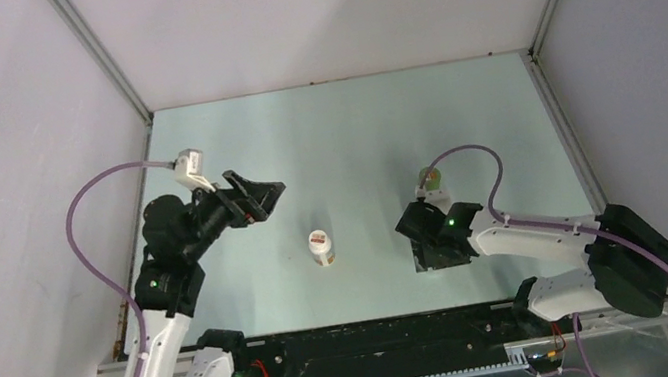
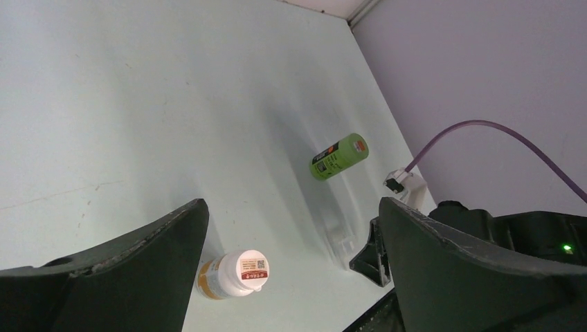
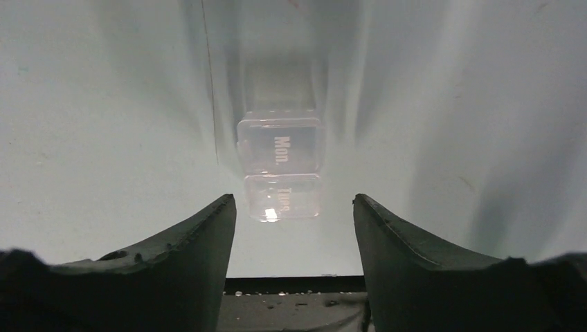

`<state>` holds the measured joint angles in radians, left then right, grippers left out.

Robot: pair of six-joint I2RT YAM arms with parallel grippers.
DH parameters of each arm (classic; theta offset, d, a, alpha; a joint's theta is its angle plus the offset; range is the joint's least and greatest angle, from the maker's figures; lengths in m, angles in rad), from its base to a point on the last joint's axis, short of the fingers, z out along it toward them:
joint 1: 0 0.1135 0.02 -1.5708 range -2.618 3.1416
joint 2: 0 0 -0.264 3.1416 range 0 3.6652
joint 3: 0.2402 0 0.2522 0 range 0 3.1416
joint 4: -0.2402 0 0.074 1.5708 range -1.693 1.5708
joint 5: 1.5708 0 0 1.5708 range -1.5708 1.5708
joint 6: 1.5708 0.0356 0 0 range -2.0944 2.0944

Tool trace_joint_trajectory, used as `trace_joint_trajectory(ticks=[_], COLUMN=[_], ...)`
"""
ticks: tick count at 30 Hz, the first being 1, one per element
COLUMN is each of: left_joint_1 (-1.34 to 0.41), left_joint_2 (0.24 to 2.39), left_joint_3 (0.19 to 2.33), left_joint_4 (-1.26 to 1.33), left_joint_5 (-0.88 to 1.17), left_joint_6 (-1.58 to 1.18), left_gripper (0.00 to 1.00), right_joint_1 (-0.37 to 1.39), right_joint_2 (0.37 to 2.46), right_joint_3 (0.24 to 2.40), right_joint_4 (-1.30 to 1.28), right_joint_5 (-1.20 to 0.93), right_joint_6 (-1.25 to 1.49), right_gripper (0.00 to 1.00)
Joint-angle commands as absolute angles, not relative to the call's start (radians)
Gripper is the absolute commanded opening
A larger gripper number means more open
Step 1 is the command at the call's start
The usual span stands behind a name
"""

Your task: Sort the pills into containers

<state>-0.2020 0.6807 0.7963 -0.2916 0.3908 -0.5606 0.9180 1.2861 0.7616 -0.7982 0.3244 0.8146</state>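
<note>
Just ahead of my right gripper point(image 3: 292, 200), between its spread fingers and touching neither, the pill box point(image 3: 280, 149) is lying flat while that arm is reaching low. My left gripper point(image 2: 292, 204) is hovering raised, jaws splayed wide, above the white bottle point(image 2: 232, 273).

The left arm point(image 1: 163, 362) and right arm point(image 1: 532, 236) share white shell links and chunky black joint housings, each with a small green light point(image 1: 452, 222) glowing on one black block. A purple cable point(image 1: 75, 240) loops to each wrist. The left pincer point(image 2: 291, 207) and right pincer point(image 3: 294, 200) have matte black, wedge-shaped fingers point(image 3: 187, 263) with scuffed edges.
</note>
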Motion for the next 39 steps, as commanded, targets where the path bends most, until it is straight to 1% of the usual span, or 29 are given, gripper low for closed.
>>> trace_joint_trajectory(ticks=[1,7,12,19,20,21,25,28,30,32,36,39], left_joint_1=[-0.245,-0.262,-0.268,-0.281,-0.282,-0.285,-0.294,-0.299,-0.305,-0.312,-0.331,-0.35], left_joint_2=[0.7,0.724,0.716,0.719,0.719,0.72,0.718,0.719,0.72,0.724,0.737,0.745], left_joint_3=[0.773,0.756,0.735,0.718,0.716,0.714,0.708,0.705,0.701,0.696,0.695,0.695], left_joint_4=[-0.193,-0.189,-0.186,-0.2,-0.203,-0.205,-0.21,-0.212,-0.207,-0.197,-0.184,-0.183], left_joint_5=[0.364,0.352,0.344,0.341,0.339,0.336,0.321,0.312,0.306,0.3,0.292,0.28], left_joint_6=[-0.575,-0.569,-0.574,-0.595,-0.602,-0.606,-0.627,-0.637,-0.646,-0.655,-0.668,-0.67], left_gripper=[0.99,0.99,0.99,0.99,0.99,0.99,0.99,0.99,0.99,0.99,0.99,0.99], right_joint_1=[0.957,0.973,0.979,0.981,0.982,0.982,0.984,0.995,1.019,1.046,1.078,1.08], right_joint_2=[1.295,1.356,1.386,1.398,1.398,1.398,1.396,1.393,1.385,1.377,1.368,1.361], right_joint_3=[0.718,0.713,0.712,0.712,0.712,0.712,0.712,0.711,0.712,0.712,0.711,0.7], right_joint_4=[-0.642,-0.635,-0.654,-0.66,-0.664,-0.666,-0.687,-0.741,-0.774,-0.798,-0.803,-0.763], right_joint_5=[0.29,0.309,0.351,0.389,0.39,0.391,0.406,0.446,0.476,0.505,0.544,0.552], right_joint_6=[0.885,0.901,0.928,0.986,0.993,1.012,1.074,1.159,1.22,1.281,1.296,1.268], right_gripper=[0.65,0.61,0.55,0.55,0.56,0.6,0.71,0.73,0.71,0.66,0.58,0.55])
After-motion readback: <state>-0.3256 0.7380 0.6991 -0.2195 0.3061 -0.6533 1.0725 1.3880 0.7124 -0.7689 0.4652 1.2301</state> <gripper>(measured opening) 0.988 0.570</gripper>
